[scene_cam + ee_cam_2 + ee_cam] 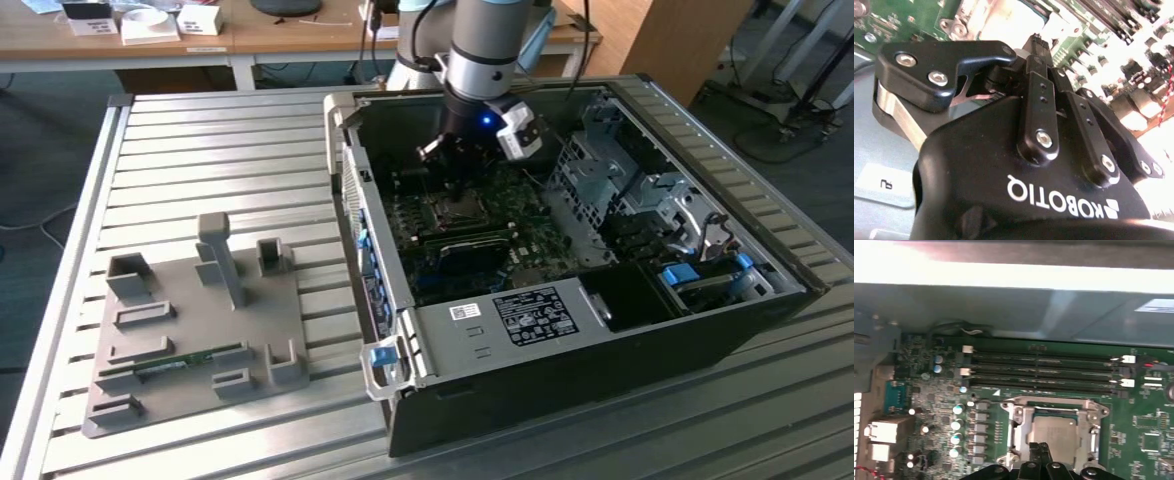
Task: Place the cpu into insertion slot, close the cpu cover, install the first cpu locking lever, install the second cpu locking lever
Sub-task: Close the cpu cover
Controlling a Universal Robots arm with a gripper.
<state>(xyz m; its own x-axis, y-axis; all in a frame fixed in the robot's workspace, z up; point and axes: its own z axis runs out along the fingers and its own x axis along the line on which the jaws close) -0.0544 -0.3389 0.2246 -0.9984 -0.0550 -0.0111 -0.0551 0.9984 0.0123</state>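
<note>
In the exterior view my black two-finger gripper [457, 172] hangs just above the socket [462, 208] inside the open dark computer case [574, 380], with its walls fairly near. In the second wrist view its fingers [1036, 100] are drawn together, nothing seen between them. In the first wrist view the small silvery-grey square cpu [1055, 439] lies in the socket, framed by the thin silvery metal cpu cover [1021, 427]; I judge both light, stiff and delicate, to be pushed at the edges only

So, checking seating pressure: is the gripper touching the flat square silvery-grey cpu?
Cannot tell. In the first wrist view the gripper overlaps the cpu, hiding any gap.
</note>
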